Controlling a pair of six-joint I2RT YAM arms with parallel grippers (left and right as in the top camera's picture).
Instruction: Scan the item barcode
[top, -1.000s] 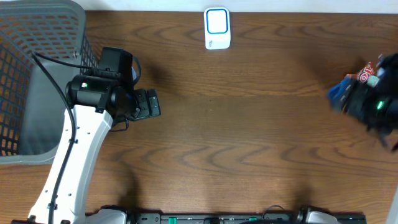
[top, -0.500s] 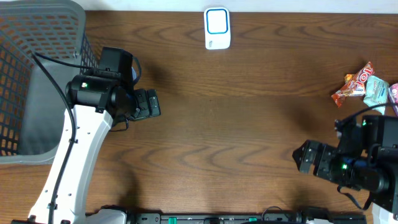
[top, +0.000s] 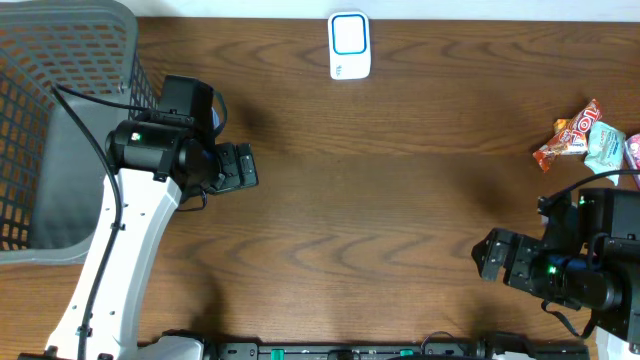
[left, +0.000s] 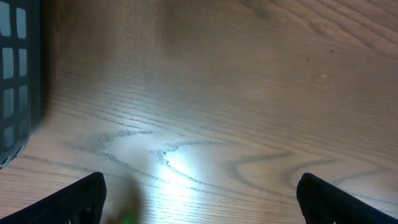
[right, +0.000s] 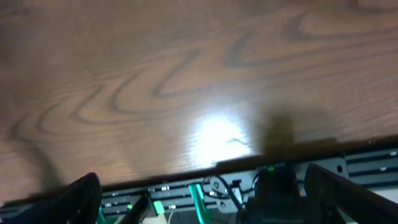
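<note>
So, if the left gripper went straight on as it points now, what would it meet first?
Most likely the bare table: its wrist view shows only wood ahead, with the basket off to one side. How steeply the left gripper tilts is unclear.

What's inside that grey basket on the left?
Inside the basket only its mesh walls and a bare grey floor show, no items. Its left part runs off the picture and a black cable crosses one corner, so those bits cannot be seen.

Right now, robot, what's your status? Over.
Left gripper open, empty. Right gripper open, empty. Snack packets lie far right, not held. Path to white scanner clear.
</note>
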